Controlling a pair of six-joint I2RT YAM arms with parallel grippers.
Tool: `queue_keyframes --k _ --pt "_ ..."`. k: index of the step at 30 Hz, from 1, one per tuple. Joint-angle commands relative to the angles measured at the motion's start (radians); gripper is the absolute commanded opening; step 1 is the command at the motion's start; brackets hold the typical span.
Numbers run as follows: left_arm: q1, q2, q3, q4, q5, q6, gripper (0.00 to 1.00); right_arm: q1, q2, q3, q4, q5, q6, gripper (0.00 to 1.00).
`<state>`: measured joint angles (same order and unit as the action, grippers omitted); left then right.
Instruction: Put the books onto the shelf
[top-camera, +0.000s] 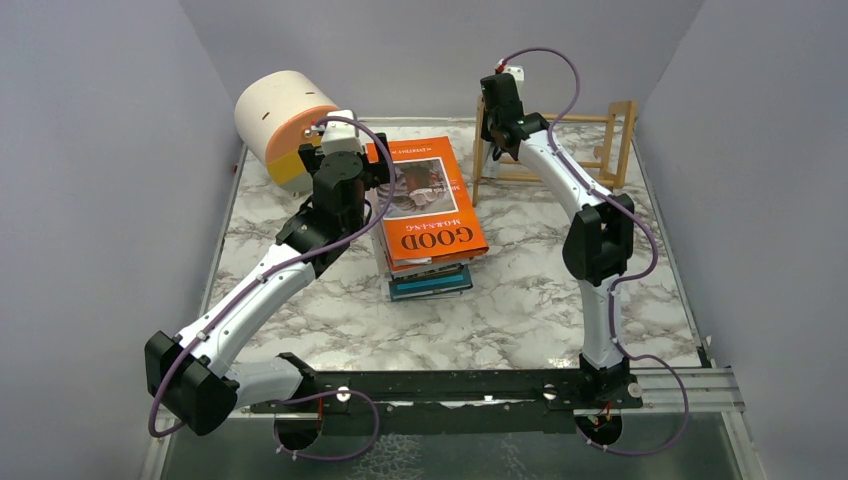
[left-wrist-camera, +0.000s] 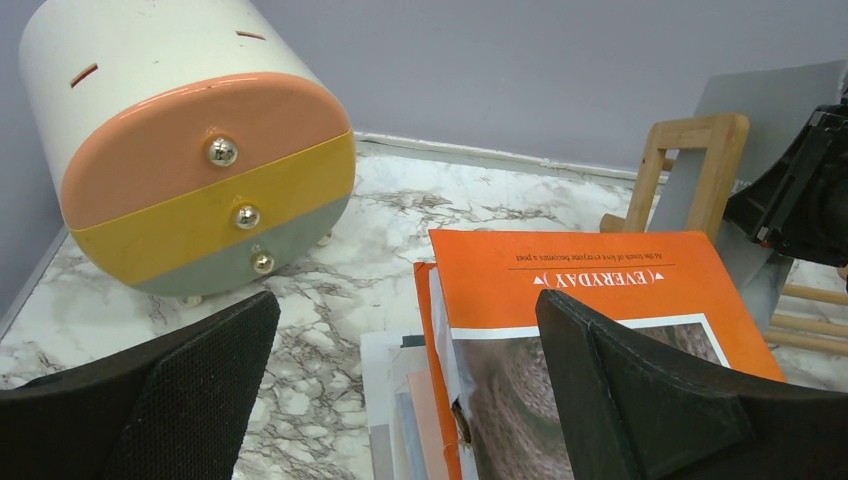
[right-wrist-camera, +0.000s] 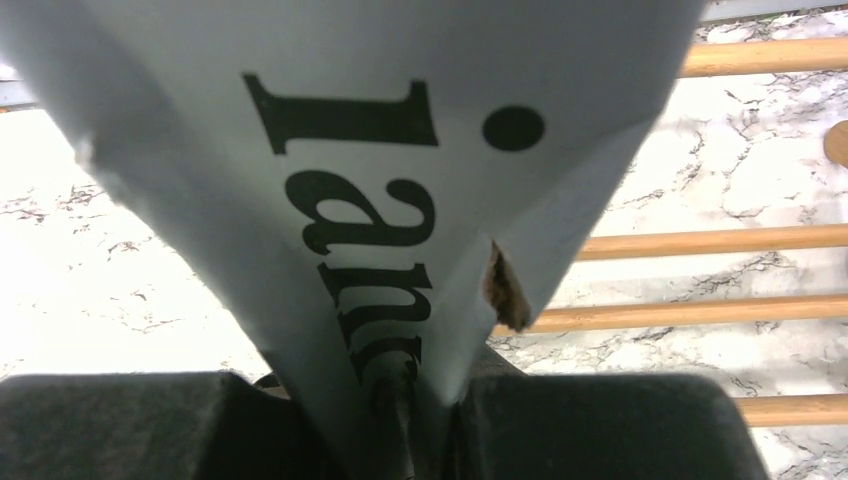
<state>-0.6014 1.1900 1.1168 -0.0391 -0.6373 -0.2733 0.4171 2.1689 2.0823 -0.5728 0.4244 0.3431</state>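
The books lie in a stack (top-camera: 430, 215) in the middle of the table, with an orange one (left-wrist-camera: 590, 270) on top. My left gripper (top-camera: 385, 172) hangs open at the stack's left edge: one finger (left-wrist-camera: 190, 400) is over the marble, the other (left-wrist-camera: 650, 390) over the orange cover, and nothing is between them (left-wrist-camera: 405, 310). My right gripper (right-wrist-camera: 420, 400) is shut on a grey book (right-wrist-camera: 400, 150) with black lettering and a torn edge. It holds the book upright over the dowel rails (right-wrist-camera: 700, 240) of the light-wood shelf (top-camera: 618, 140), at the shelf's left end (top-camera: 505, 110).
A round cream, orange and yellow drawer drum (top-camera: 280, 125) lies at the back left, close behind my left gripper (left-wrist-camera: 190, 150). Purple walls enclose the marble table (top-camera: 300, 320) on three sides. The arms' base rail (top-camera: 450, 390) runs along the near edge.
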Motion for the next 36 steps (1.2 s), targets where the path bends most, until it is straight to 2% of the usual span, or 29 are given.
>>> queue_keyframes --k 1,10,23,29,36 --pt "0.007 -0.027 -0.005 0.011 0.002 0.006 0.99 0.001 -0.026 0.013 -0.012 0.047 -0.016 0.12" --pt "0.009 -0.026 0.002 0.012 0.004 0.01 0.99 -0.001 0.008 0.014 0.015 0.063 -0.079 0.09" --pt "0.011 -0.012 -0.004 0.014 0.002 0.003 0.99 -0.011 0.049 0.024 0.058 0.01 -0.118 0.1" --pt "0.011 -0.01 -0.003 0.012 0.004 0.006 0.99 -0.022 0.059 0.025 0.056 -0.046 -0.084 0.18" --pt "0.015 -0.01 0.005 0.012 0.004 0.014 0.99 -0.031 0.042 0.011 0.068 -0.105 -0.039 0.45"
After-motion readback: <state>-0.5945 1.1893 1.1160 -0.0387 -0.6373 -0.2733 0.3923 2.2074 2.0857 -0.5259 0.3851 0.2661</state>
